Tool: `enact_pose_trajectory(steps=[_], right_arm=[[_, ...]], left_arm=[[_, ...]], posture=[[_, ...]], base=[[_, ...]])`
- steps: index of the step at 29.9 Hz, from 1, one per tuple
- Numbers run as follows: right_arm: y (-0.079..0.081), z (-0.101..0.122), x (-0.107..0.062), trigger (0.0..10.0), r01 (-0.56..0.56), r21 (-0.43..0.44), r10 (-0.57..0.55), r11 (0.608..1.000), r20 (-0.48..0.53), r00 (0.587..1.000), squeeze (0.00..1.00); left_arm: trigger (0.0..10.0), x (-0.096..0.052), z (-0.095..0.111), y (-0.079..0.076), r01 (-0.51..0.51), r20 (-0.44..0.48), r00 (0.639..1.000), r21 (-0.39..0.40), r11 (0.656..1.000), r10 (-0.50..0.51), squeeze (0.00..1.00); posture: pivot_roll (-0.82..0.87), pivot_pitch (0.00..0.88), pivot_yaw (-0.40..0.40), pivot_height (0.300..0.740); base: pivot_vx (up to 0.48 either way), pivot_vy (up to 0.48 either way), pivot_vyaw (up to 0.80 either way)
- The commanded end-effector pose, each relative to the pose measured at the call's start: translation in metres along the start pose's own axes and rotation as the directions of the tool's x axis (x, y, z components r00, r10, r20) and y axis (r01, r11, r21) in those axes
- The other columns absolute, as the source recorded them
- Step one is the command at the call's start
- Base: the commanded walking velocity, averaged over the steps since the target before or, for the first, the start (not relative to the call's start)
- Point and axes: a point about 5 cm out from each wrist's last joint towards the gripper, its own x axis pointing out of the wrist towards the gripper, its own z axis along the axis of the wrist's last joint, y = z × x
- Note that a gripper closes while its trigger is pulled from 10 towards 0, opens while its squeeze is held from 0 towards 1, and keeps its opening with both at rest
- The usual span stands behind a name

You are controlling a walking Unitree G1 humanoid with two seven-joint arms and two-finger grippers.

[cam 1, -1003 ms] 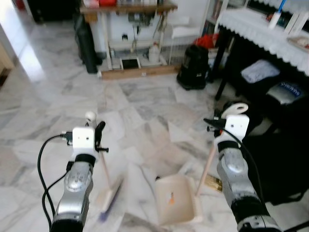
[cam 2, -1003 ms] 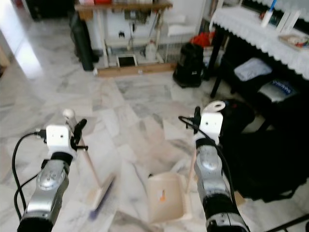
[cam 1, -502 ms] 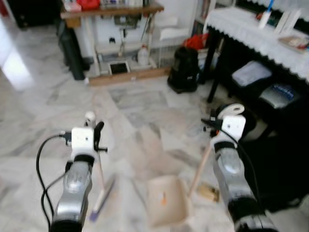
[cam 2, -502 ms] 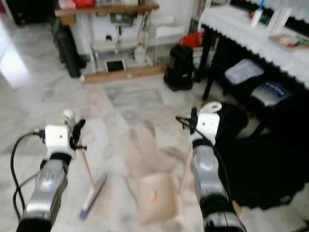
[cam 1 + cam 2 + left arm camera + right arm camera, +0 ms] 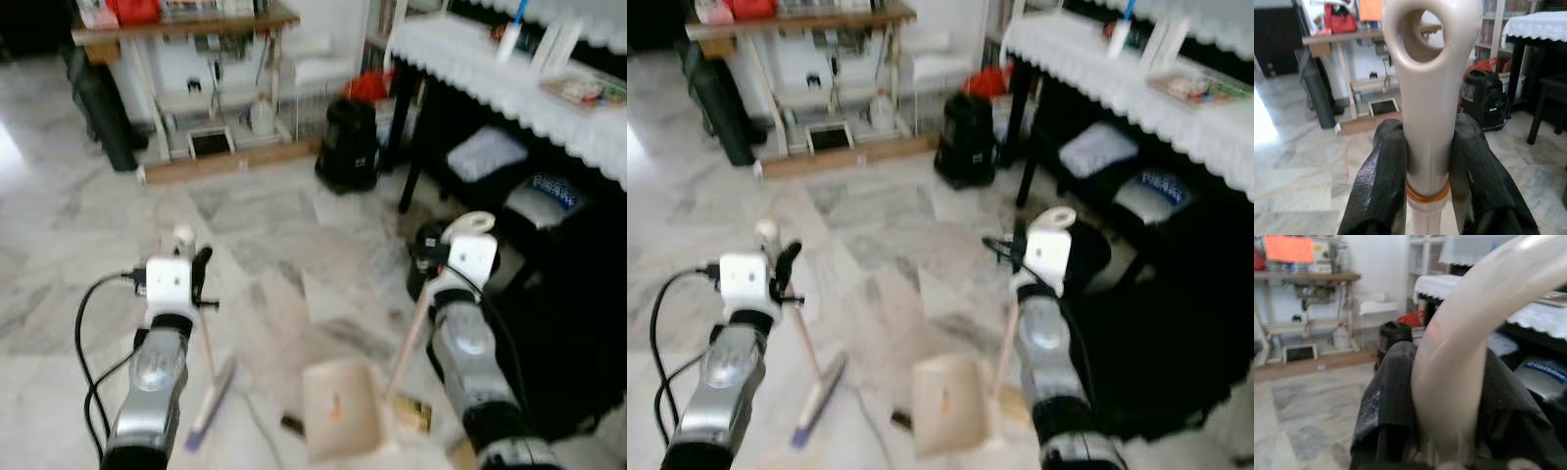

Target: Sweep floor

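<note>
left eye view — left hand (image 5: 189,269) clamped on broom (image 5: 210,403), right hand (image 5: 443,262) clamped on dustpan (image 5: 339,421) handle

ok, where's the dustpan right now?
In the left eye view the dustpan sits on the marble floor low in the middle, between the arms, its handle held by the right gripper, with the broom to its left.

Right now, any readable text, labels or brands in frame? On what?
None can be read.
Blue bag under the table: white lettering, too blurred.
Orange sheet on the shelf: no legible print.
Bottles on the table: labels too small.
Left gripper grips the broom, right gripper the dustpan handle; neither marked.
</note>
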Motion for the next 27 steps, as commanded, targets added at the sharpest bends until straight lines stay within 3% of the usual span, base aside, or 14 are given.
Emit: enact_pose_trajectory(steps=[1, 18, 27], right_arm=[[0.005, 0.003, 0.002, 10.0, -0.002, 0.02, 0.002, 1.0, 0.004, 1.0, 0.0], [-0.022, -0.027, -0.008, 10.0, 0.143, -0.111, -0.162, 0.983, -0.184, 0.97, 0.0], [-0.022, -0.041, -0.014, 10.0, 0.148, -0.142, -0.182, 0.979, -0.266, 0.947, 0.0]], left_arm=[[10.0, 0.002, 0.007, 0.001, 0.003, 0.036, 0.999, 0.009, 1.0, -0.003, 0.0], [10.0, 0.001, -0.002, 0.0, 0.032, -0.025, 0.999, -0.016, 0.999, -0.032, 0.0], [10.0, 0.001, -0.004, 0.004, 0.012, -0.044, 0.999, -0.061, 0.998, -0.015, 0.0]], posture=[[0.03, 0.026, -0.032, 0.74], [0.02, 0.033, -0.027, 0.74], [0.02, 0.033, -0.028, 0.74]], base=[[0.0, 0.0, 0.0], [0.0, 0.0, 0.0], [0.0, 0.0, 0.0]])
